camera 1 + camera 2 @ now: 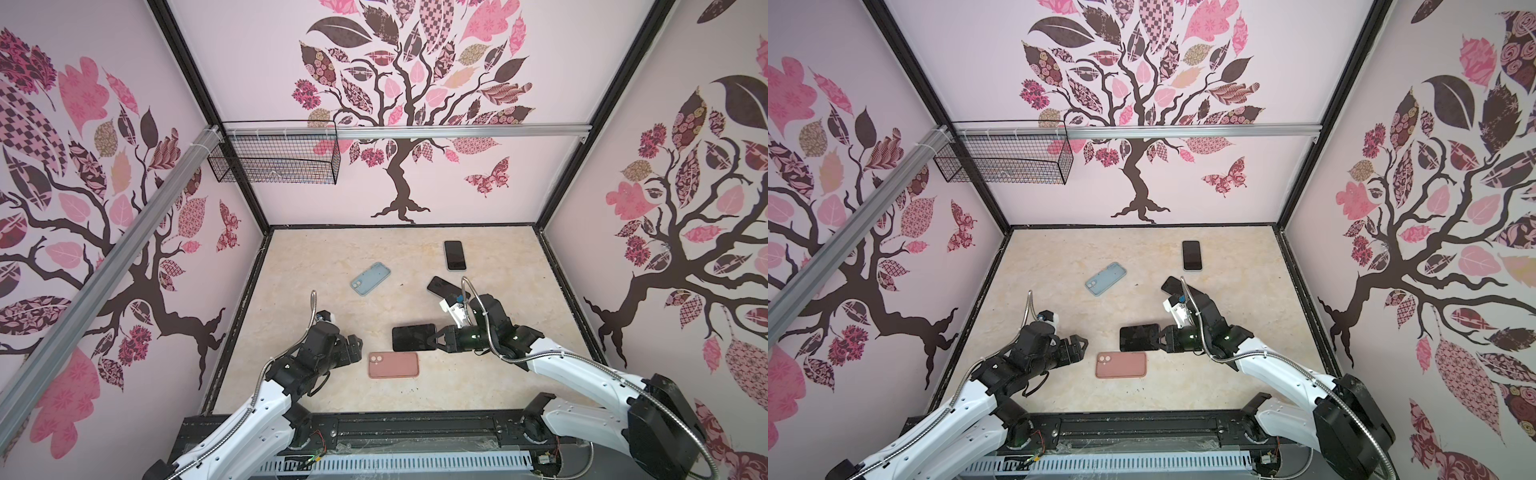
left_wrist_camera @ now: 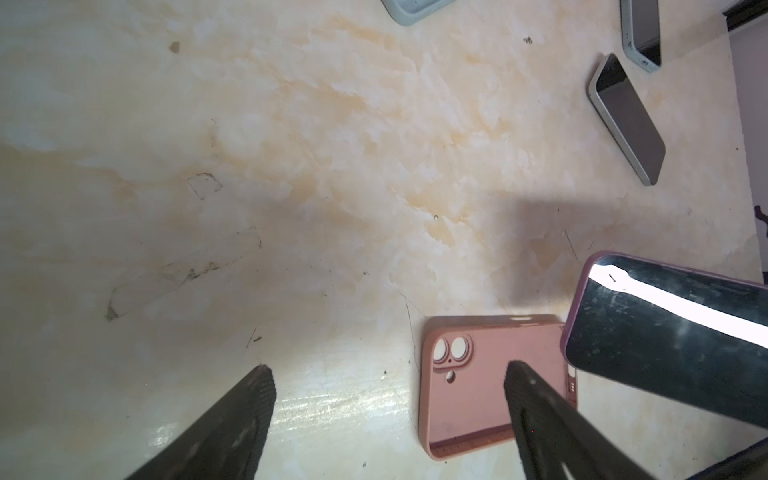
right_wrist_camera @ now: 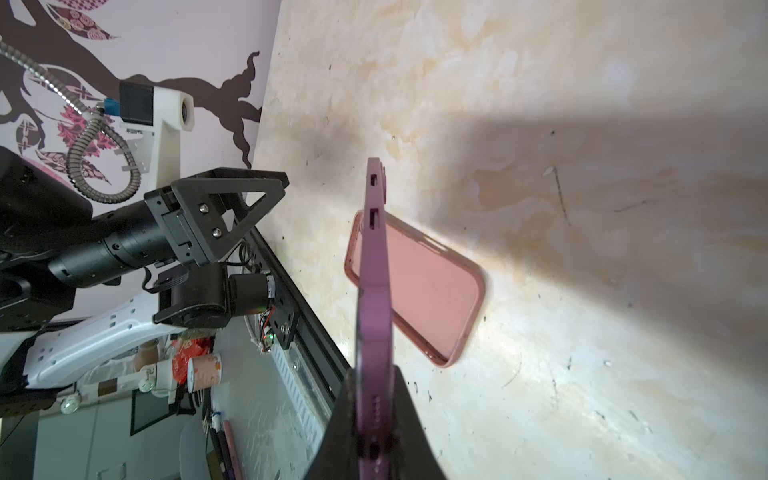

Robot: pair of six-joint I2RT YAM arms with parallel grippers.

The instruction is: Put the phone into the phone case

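The right pincer (image 1: 432,337) pinches the phone (image 1: 413,337) by one end, screen up, lifted just beyond the pink case (image 1: 394,365) lying on the table (image 1: 311,291). The left pincer (image 2: 388,371) hangs spread at the case's camera end. The carry is in hand, I reckon; next, square the phone over the case and press in.

2 overhead views, 2 wrist close-ups

Marbled beige table (image 1: 316,257). Light-blue case (image 1: 370,279) lying flat at 11 o'clock from table centre, set askew. Dark-screened phone (image 1: 454,255) at 1 o'clock, screen up, near back edge. Second dark phone (image 1: 438,286) just nearer, angled, partly hidden. Black wire basket (image 1: 274,162) hanging from aluminium rail (image 1: 457,132), high at 11 o'clock. Tree decal (image 1: 399,124) and butterfly decal (image 1: 487,178) on back wall.
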